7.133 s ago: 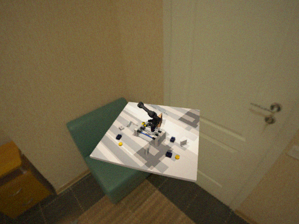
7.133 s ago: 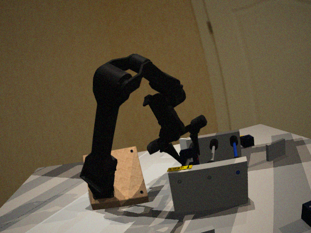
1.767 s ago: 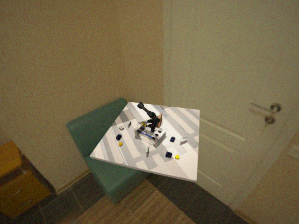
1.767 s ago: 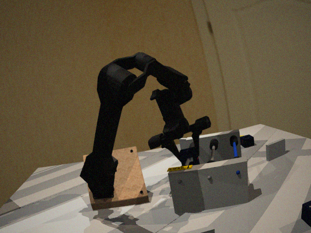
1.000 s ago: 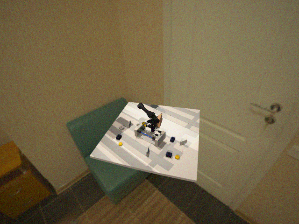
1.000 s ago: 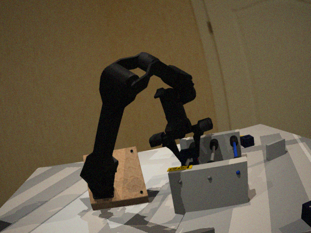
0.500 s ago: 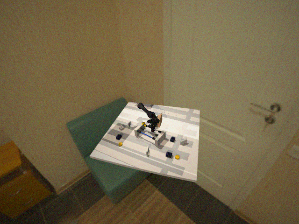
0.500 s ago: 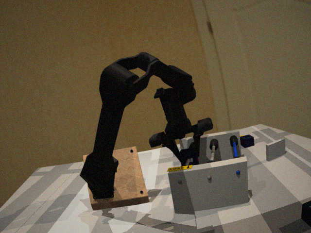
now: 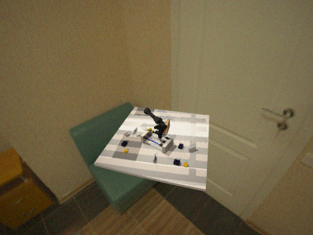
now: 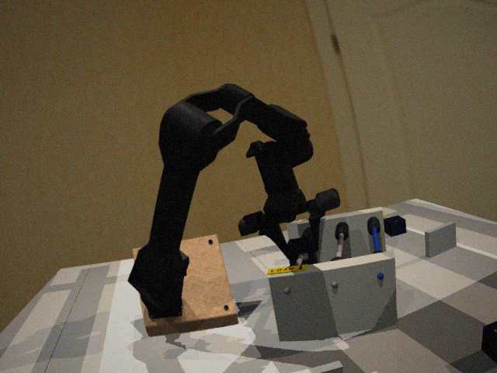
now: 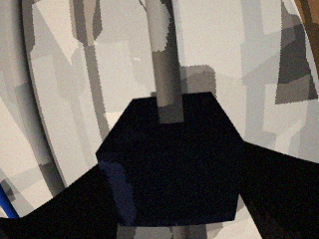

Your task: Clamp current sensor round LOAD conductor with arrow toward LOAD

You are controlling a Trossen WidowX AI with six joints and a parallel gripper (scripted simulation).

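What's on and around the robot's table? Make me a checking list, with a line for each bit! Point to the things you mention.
Surface: pale patchwork table [image 9: 197,176] [image 10: 421,273], streaked with shadows.
Job's things: sensor [image 10: 296,245] [image 11: 169,174] round the LOAD rod [image 10: 300,259] [image 11: 168,75]; latch and arrow can't be made out.
Clutter: dark blocks [image 9: 176,162] [image 10: 395,225], yellow discs [image 9: 125,151] and upright plates [image 9: 192,147] [image 10: 440,239].
End effector [image 9: 159,136] [image 10: 303,256] [image 11: 171,154]: closed on the sensor.
Cables: blue rod [image 9: 154,141] [image 10: 376,239] [image 11: 7,201] beside a grey one [image 10: 339,245]; loose cables, nothing seen.
Surroundings: green seat [image 9: 103,129], door [image 9: 227,76], walls [image 9: 63,63].
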